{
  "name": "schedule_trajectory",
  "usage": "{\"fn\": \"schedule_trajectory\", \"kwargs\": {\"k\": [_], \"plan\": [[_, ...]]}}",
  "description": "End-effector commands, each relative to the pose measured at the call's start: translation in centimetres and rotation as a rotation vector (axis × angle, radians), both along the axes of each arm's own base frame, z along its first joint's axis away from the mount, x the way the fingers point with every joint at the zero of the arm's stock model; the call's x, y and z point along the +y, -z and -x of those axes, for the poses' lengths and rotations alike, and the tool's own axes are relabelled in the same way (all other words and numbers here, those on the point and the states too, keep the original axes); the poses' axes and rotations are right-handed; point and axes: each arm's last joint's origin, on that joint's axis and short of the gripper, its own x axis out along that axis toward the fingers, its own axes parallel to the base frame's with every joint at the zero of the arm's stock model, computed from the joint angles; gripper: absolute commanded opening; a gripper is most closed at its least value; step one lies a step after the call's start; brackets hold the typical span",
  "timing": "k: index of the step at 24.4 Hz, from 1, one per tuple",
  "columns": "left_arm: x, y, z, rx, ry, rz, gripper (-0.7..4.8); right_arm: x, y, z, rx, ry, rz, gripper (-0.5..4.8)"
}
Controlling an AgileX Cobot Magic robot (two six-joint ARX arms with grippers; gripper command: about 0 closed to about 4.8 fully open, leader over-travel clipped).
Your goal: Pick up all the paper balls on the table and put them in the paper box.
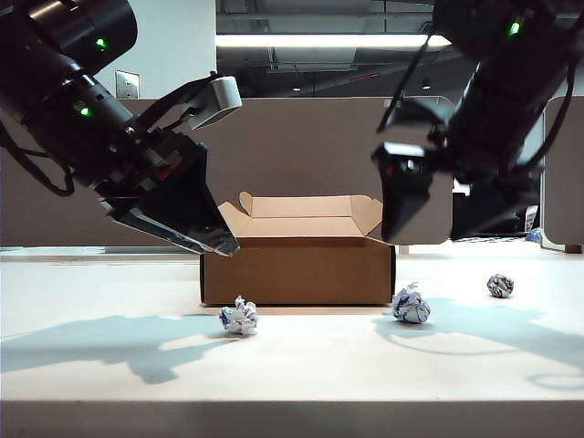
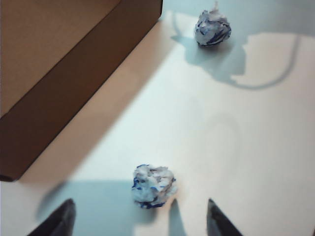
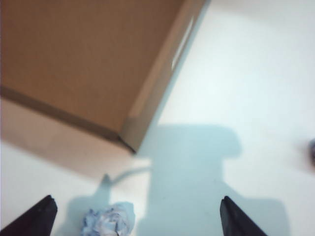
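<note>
three small crumpled white paper balls with blue print lie on the wide flat white table (image 1: 301,365), none inside the one shallow brown cardboard paper box (image 1: 297,269), which stands open at mid-table with its tan flaps raised. the left ball (image 1: 239,318) sits just in front of the box's left front corner; the middle ball (image 1: 411,305) lies just off the box's right front corner; the right ball (image 1: 500,286) rests well apart, farther right.

two arms hang above the table. the left gripper (image 2: 140,223) hovers over the left ball, its jaws spread wide and empty, the wad showing between the two dark fingertips (image 2: 61,221) without touching them. the right gripper (image 3: 135,221) hangs over the middle ball, jaws likewise spread wide with nothing held; that ball lies between its tips, nearer one of them, beside the box's corner.
</note>
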Motion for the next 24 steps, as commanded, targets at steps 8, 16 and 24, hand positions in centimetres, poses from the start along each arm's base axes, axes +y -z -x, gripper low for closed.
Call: {"fn": "schedule_trajectory", "kwargs": {"k": [8, 16, 24], "plan": [[-0.9, 2.7, -1.1, 0.069, 0.069, 0.011, 3.37, 0.7, 2.1, -0.7, 0.063, -0.013, -0.007, 4.17], [-1.4, 3.2, -1.5, 0.059, 0.092, 0.039, 3.37, 0.8, 2.2, -0.7, 0.079, -0.045, -0.041, 4.17], [-1.8, 3.6, -1.5, 0.051, 0.118, 0.042, 3.36, 1.1, 3.9, -1.1, 0.137, -0.057, -0.033, 3.69]]}}
